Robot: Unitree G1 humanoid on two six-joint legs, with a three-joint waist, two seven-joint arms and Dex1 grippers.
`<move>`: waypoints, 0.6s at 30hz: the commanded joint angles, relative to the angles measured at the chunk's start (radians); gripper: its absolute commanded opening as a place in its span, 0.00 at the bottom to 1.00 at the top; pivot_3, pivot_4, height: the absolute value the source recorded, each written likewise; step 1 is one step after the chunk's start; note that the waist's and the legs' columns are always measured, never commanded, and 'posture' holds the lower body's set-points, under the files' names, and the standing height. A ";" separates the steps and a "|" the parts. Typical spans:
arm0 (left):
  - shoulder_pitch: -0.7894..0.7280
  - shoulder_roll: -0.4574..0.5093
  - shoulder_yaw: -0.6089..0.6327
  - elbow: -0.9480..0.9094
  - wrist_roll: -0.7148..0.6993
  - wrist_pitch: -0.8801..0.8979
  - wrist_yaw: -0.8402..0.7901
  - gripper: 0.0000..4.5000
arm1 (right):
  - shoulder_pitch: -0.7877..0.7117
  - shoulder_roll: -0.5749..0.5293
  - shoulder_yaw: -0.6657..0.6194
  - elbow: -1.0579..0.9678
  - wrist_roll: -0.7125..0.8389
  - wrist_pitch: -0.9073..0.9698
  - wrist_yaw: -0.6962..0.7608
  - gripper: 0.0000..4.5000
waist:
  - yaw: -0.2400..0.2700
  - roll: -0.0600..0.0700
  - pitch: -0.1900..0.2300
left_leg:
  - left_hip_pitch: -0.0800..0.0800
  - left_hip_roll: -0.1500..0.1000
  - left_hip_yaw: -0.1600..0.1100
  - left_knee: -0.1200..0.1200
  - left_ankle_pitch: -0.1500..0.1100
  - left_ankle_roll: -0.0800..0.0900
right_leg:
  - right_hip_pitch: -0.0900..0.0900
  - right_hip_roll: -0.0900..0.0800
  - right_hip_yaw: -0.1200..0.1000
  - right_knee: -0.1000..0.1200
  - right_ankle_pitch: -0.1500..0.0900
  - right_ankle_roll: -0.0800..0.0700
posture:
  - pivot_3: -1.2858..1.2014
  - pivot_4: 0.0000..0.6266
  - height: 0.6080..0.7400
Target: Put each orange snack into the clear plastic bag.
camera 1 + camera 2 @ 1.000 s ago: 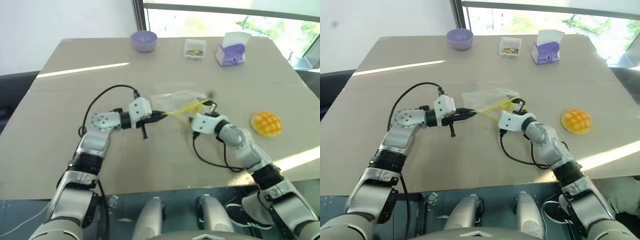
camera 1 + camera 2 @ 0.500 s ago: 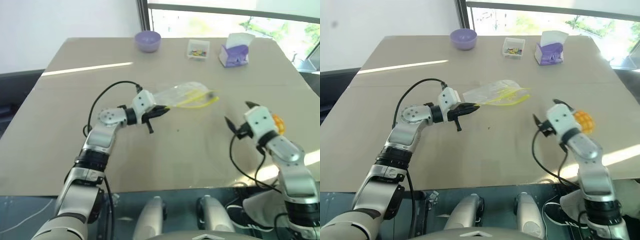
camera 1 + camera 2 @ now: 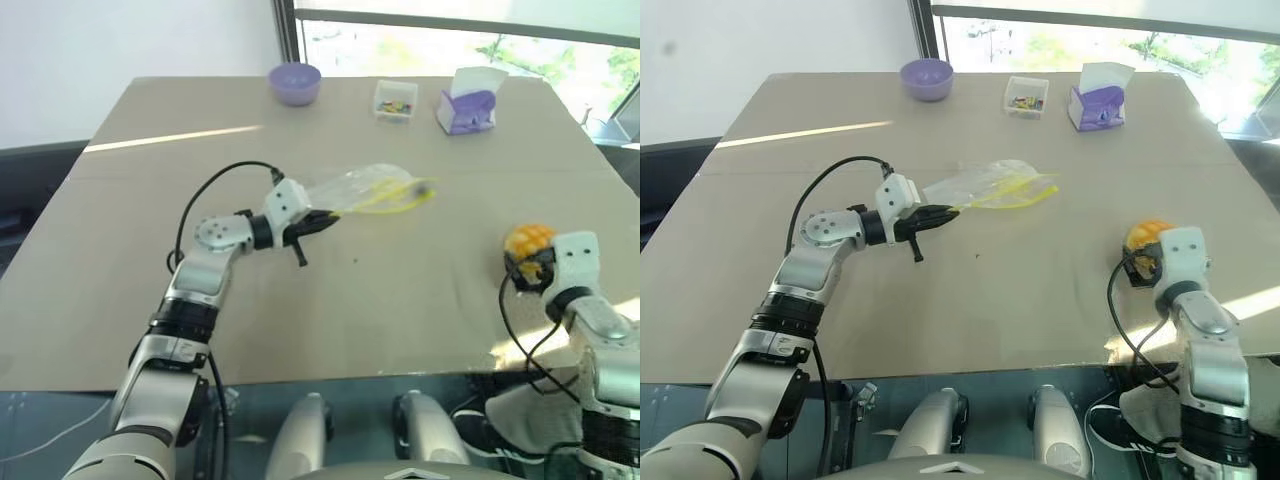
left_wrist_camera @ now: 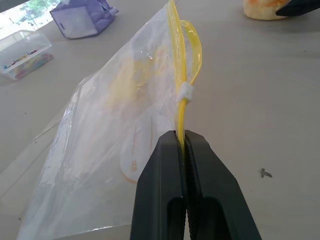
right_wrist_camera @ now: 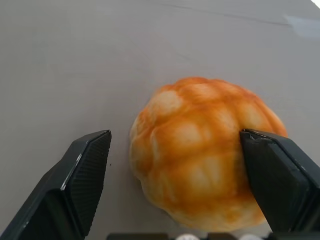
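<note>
1. The right claw [image 5: 175, 200] has swung right, from the bag's mouth to the orange snack [image 5: 205, 172] at the worktop's [image 3: 150, 300] near right, jaws wide around it.
2. An off-centre squeeze could squirt the domed snack away.
3. The left claw [image 4: 186, 150] pinches the clear plastic bag [image 4: 125, 145] by its seal; its unsupported mouth may sag shut.

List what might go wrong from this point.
1. The right gripper is open around the bun; one finger looks closer than the other, so closing could push it aside.
2. The left gripper pinches the bag by its yellow seal, leaving the mouth narrow; the bun may snag there.
</note>
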 commanded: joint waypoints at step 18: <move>0.000 0.006 0.037 -0.103 -0.038 0.057 0.019 0.00 | 0.007 -0.215 0.204 -0.090 -0.074 -0.263 0.083 0.29 | -0.003 0.001 0.000 | 0.000 0.000 0.000 0.002 -0.001 0.001 | 0.001 0.000 0.000 0.000 0.000 0.000 | 0.52 0.24 0.98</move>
